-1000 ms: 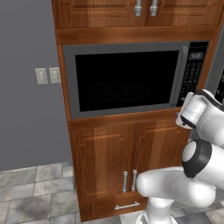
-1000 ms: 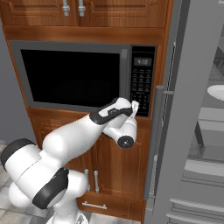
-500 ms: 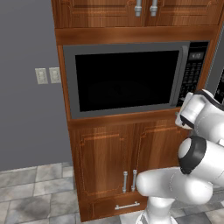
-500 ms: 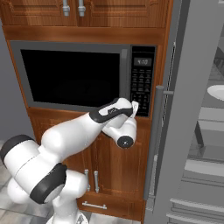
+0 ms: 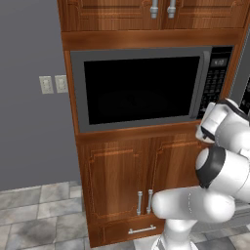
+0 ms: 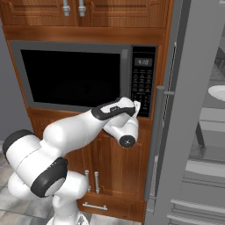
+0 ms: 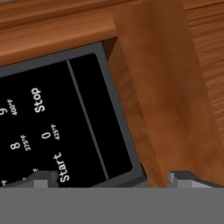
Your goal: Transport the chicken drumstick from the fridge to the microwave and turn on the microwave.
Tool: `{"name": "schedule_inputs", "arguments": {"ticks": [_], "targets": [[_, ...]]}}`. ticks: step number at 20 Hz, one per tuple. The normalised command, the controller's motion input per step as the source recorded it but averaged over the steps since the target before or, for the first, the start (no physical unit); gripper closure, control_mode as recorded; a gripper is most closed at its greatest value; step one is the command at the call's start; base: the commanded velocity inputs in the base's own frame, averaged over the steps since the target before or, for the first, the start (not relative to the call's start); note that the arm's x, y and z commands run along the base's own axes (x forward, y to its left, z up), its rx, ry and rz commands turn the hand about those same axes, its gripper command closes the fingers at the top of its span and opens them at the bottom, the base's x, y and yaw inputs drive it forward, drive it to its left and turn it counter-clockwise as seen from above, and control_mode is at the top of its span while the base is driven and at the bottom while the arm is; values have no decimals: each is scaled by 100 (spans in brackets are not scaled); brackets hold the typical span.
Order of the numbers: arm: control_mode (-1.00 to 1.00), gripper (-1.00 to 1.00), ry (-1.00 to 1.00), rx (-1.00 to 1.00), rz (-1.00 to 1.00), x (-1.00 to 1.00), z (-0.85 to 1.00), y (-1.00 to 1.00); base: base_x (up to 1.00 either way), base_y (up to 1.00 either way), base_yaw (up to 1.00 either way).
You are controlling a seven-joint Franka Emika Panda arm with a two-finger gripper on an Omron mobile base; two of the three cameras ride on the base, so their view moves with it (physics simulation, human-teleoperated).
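Black microwave button panel sits just ahead of the spread-apart, empty end effector.

Wood cabinets — grey wall — tiled floor.

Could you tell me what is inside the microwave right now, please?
That cannot be told: the microwave has its door shut, and the dark window shows only black, so any turntable or food is hidden. Beside it the button panel is visible, with the open gripper close to it.
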Motion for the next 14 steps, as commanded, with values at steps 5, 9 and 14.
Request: {"name": "schedule_inputs", "arguments": {"ticks": [5, 9, 14], "targets": [[-100, -100, 0, 0, 0, 3, 0, -18, 0, 0, 0], [-100, -100, 0, 0, 0, 0, -7, -7, 0, 0, 0], [-100, -100, 0, 0, 0, 0, -10, 0, 0, 0, 0]]}}
